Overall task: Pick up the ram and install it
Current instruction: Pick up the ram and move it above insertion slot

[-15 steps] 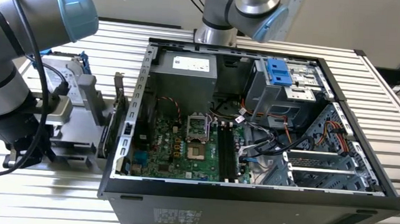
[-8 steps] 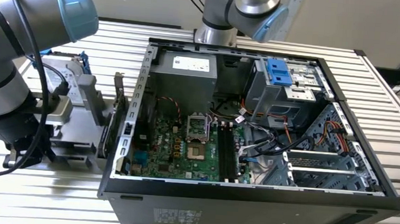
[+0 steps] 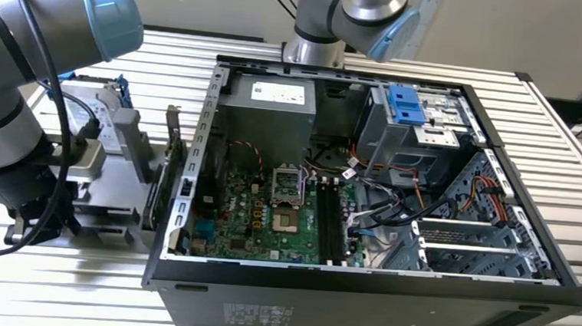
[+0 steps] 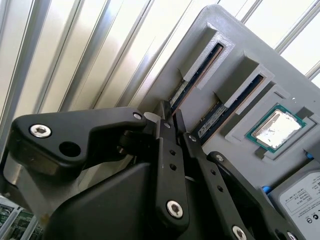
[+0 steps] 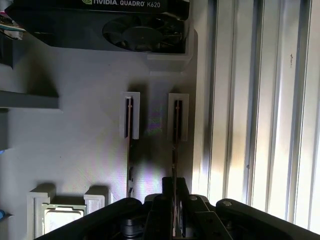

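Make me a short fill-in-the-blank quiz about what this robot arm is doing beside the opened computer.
1. In the first wrist view, ___ ram sticks stand on edge in the gray holder.
2. The gripper is at the ram that stands ___ from the processor chip.
3. In the exterior view, the holder stands on that view's ___ of the open computer case.
Missing words: two; farther; left.
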Controlling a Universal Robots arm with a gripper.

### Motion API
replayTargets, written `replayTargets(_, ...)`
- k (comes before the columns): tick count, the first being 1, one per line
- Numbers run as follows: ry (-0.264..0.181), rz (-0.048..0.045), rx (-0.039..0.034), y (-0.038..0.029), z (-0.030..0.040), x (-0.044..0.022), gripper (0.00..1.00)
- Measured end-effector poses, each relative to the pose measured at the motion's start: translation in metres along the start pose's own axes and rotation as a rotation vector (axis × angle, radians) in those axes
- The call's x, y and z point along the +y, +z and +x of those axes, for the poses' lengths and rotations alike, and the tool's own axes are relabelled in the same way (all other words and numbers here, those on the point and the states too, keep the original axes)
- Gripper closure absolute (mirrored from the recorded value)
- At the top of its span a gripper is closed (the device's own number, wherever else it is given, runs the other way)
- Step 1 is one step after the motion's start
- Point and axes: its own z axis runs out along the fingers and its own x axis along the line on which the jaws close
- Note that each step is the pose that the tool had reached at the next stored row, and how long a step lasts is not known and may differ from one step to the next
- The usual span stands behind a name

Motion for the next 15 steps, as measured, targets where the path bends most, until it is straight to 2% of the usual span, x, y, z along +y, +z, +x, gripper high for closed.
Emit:
replayTargets(5,0.0,0.0,0.0,-0.005,0.0,0.0,1.0)
replayTargets(15,0.0,0.0001,-0.0001,-0.0218,-0.0001,0.0,1.0)
